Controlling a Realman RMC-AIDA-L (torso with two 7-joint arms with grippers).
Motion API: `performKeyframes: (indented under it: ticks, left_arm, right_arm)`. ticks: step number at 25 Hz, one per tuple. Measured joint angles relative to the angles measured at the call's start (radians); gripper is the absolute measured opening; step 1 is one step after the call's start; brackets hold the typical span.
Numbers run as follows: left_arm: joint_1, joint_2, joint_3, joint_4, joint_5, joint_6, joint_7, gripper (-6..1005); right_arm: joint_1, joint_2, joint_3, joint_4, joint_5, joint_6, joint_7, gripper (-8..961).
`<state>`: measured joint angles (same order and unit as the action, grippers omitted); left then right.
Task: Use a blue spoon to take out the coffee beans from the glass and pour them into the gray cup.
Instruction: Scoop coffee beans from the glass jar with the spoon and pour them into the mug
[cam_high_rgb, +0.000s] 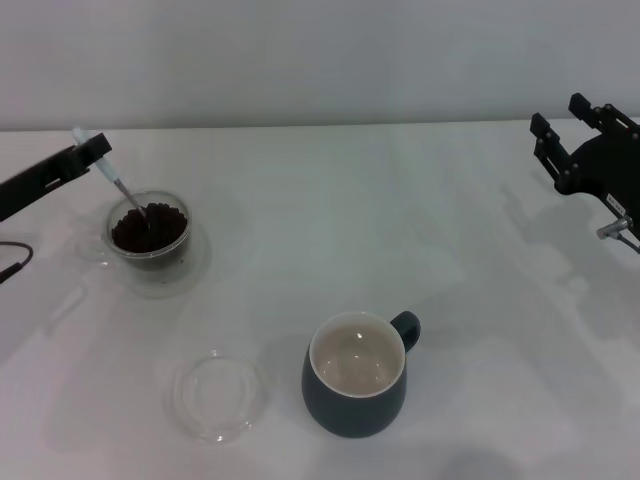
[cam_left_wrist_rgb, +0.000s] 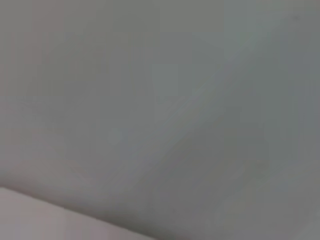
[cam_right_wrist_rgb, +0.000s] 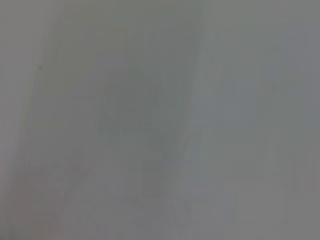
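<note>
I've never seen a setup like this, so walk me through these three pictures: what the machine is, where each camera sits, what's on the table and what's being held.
This is a two-armed robot with a claw on each arm. The wide picture comes from a camera on its head, looking down at a white table. The other two come from cameras on its wrists and show only blank gray surface.

The left claw holds the blue spoon by its handle, with the bowl dipped into the coffee beans in the glass. The right claw is off to the right, above the table, holding nothing.

Nearer the robot stands the gray cup, with no beans inside. Left of it lies a shallow clear dish.
</note>
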<state>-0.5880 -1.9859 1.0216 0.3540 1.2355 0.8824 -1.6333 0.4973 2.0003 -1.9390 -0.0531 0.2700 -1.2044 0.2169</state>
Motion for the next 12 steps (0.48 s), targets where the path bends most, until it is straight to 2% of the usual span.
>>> performKeyframes:
  ticks: [12]
  left_arm:
    - [0.049,-0.007,-0.010,-0.021,-0.056,0.027,-0.142,129]
  right_arm:
    - [0.007,0.000,0.007,-0.002,0.000,0.008,-0.001,513]
